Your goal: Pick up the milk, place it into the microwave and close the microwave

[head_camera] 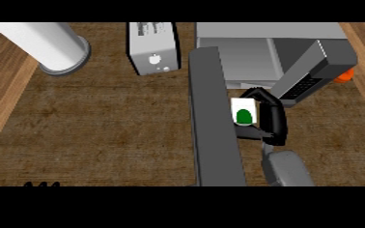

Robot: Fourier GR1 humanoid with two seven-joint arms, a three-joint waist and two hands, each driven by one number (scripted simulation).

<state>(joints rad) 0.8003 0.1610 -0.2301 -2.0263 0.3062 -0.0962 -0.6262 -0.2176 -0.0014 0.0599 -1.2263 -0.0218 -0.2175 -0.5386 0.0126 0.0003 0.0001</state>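
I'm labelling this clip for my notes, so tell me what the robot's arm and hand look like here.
Only the right arm shows. Its forearm is plain grey, smooth and rounded like a padded cylinder, coming in from the lower edge. The right hand is glossy black, with slim segmented fingers and a thumb. No cables, markings or sleeves are visible. The left arm and hand are not in view.
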